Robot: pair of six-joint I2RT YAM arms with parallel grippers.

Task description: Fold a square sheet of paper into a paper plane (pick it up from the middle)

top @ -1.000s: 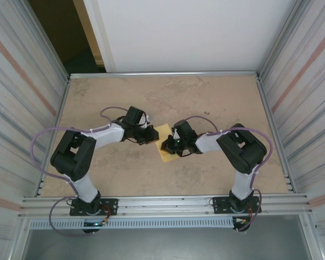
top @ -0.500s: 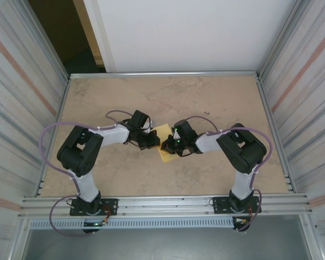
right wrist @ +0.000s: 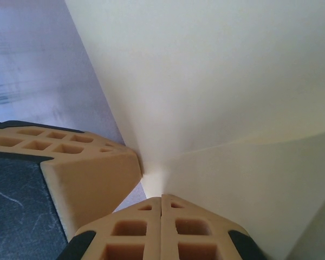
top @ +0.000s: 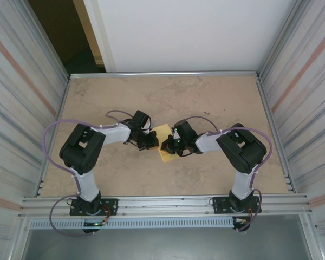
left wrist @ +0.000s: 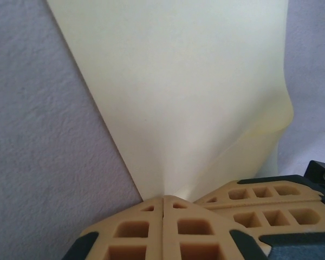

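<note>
Since a second ago the left arm has come down, bringing the left hand (top: 150, 142) from just above the paper's edge onto it; the right arm has not moved. The left hand's (left wrist: 162, 199) fingers are pressed together, clamped on a pinch of paper (left wrist: 179, 97) that fans out ahead of them. The paper lies on the worktop (top: 206, 103) between the two hands, its long axis running away from the bases; with its middle covered, which end is the tip is hard to tell. The right hand (top: 166, 145) faces the left, fingertips nearly touching, and its (right wrist: 161, 199) fingers are likewise clamped on the paper (right wrist: 216, 81).
</note>
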